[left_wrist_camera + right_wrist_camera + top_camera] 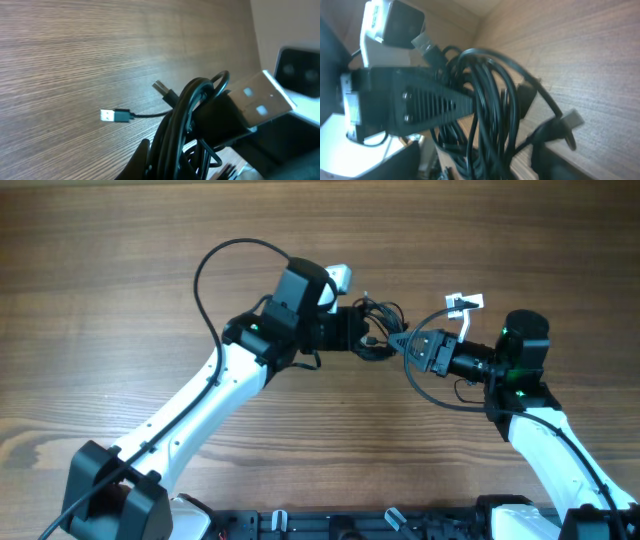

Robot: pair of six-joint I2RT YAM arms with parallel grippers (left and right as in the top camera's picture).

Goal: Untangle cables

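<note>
A tangled bundle of black cables (378, 330) hangs between my two grippers above the table's middle. My left gripper (362, 335) is shut on the bundle; in the left wrist view the cables (182, 130) run down between its fingers (175, 167). My right gripper (405, 343) faces it from the right and is open at the same bundle (487, 115), its fingers (480, 167) low in that view. A thin cable with a small USB plug (108, 115) hangs from the bundle. Another USB plug (162, 89) sticks out of the bundle, and a large one (260, 97) is close to the camera.
A white camera mount (463, 303) sticks up behind the right gripper. A black cable loop (440, 395) sags below the right wrist. The left arm's own cable (215, 265) arcs over the wooden table (120, 300).
</note>
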